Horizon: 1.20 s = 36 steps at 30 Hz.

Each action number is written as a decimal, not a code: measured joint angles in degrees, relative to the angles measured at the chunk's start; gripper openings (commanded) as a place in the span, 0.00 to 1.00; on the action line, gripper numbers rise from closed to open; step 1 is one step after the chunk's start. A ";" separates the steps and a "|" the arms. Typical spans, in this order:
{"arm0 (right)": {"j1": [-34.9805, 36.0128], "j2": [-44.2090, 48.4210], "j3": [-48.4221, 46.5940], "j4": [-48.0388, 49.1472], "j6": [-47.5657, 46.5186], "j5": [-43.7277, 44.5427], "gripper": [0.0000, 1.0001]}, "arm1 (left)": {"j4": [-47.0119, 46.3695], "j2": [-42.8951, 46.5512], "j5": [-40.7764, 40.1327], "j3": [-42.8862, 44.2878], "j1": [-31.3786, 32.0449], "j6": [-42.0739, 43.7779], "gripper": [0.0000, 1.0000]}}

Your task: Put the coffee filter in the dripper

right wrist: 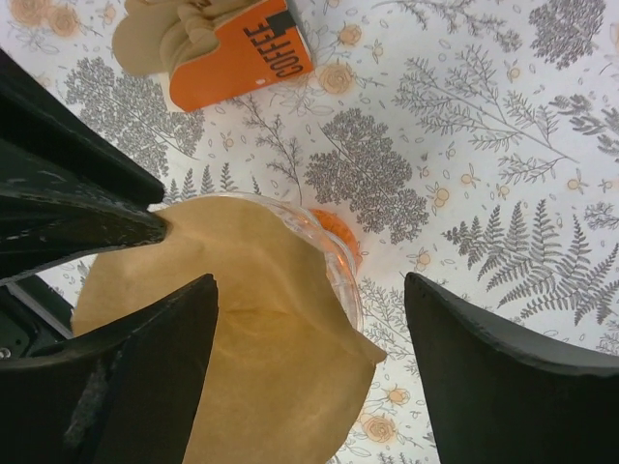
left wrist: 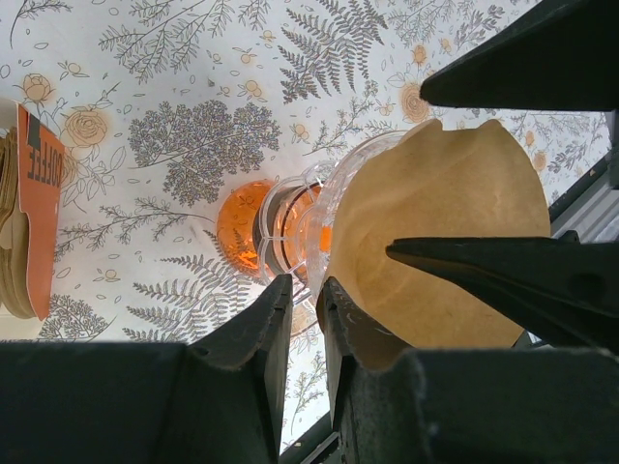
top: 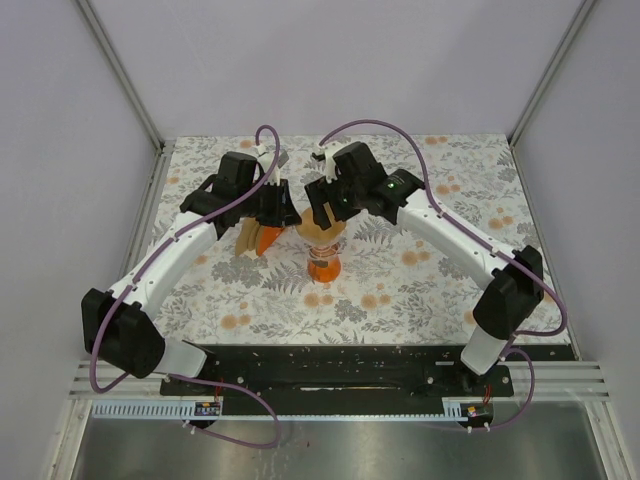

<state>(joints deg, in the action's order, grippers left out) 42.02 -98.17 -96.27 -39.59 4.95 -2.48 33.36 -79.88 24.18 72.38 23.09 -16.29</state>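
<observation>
The dripper [top: 323, 262] stands mid-table, a clear ribbed cone [left wrist: 290, 227] on an orange base [right wrist: 340, 228]. The light-brown coffee filter [left wrist: 455, 193] sits in its mouth [top: 322, 232], and one corner [right wrist: 363, 353] hangs past the rim. My left gripper [left wrist: 305, 290] is nearly closed, with nothing pinched between its tips; the filter leans on the outside of one finger. My right gripper [right wrist: 309, 290] hovers open above the filter. One of its fingers [right wrist: 164, 358] is over the paper and the other [right wrist: 484, 358] is over the cloth. It holds nothing.
A bundle of brown filters in an orange "COFFEE" holder [top: 258, 238] [right wrist: 232, 48] lies just left of the dripper [left wrist: 39, 193], close behind my left gripper. The floral cloth [top: 420, 290] covers the table, and grey walls close in the back and sides.
</observation>
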 measured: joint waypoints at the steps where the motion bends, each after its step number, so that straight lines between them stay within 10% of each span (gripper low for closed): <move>1: -0.11 -0.09 0.76 0.35 0.07 -0.46 0.79 | -0.02 0.00 0.00 0.00 0.00 0.00 0.23; 18: -1.05 -0.02 7.85 8.76 -7.02 -4.81 0.15 | -0.02 0.00 -0.52 0.00 0.04 0.35 0.24; 24: -1.16 1.25 7.82 11.34 -8.20 -6.27 0.13 | 0.09 0.00 -0.83 0.00 -0.11 0.76 0.25; 36: -1.40 0.92 8.98 11.02 -11.39 -6.38 0.42 | 0.76 0.00 -0.66 1.03 0.11 1.27 0.38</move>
<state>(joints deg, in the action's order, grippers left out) 40.62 -97.25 -87.29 -28.58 -6.44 -8.86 34.13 -79.88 23.53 73.41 23.20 -15.03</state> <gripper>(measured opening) 0.357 0.356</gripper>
